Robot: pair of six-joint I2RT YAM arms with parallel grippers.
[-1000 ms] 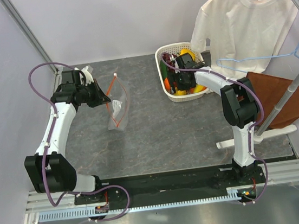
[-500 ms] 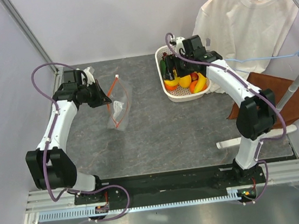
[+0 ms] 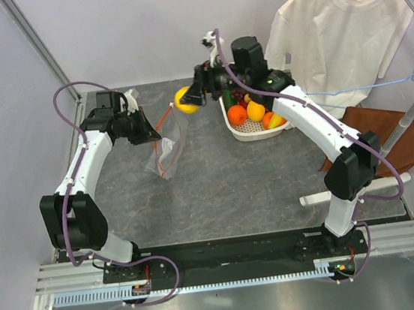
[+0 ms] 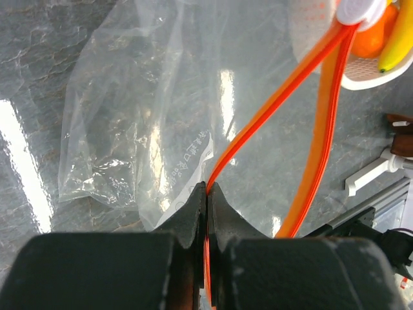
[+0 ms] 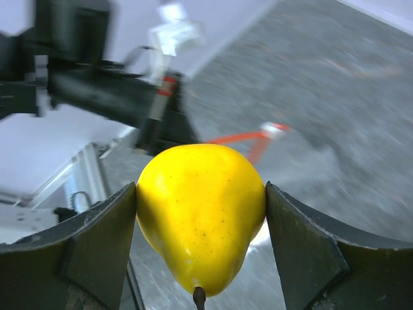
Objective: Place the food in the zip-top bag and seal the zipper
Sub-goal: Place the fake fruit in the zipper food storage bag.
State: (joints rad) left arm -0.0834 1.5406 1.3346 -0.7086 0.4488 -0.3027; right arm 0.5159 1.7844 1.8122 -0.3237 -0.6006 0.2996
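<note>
My left gripper [image 3: 152, 135] is shut on the orange-red zipper [image 3: 163, 119] of the clear zip-top bag [image 3: 163, 154] and holds the mouth up off the table. In the left wrist view the fingertips [image 4: 207, 187] pinch one strip of the zipper [image 4: 271, 110], the other strip bows away to the right, and the bag [image 4: 129, 116] hangs crinkled below. My right gripper [image 3: 189, 99] is shut on a yellow toy pear [image 3: 184, 100], in the air just right of the bag's mouth. The pear [image 5: 201, 213] fills the space between the right gripper's [image 5: 200, 187] fingers. More food, an orange fruit [image 3: 237, 114] among it, lies in the basket.
The white slotted basket [image 3: 248, 136] stands at the back right of the table. A white T-shirt [image 3: 339, 33] hangs on a rack at the far right, above a brown cloth [image 3: 385, 129]. The rack's slanted pole [image 3: 407, 119] and its white foot cross the right edge.
My right arm has risen out of the basket with the yellow pear and swung left to the bag's mouth. The left gripper has shifted slightly right, still pinching the zipper.
</note>
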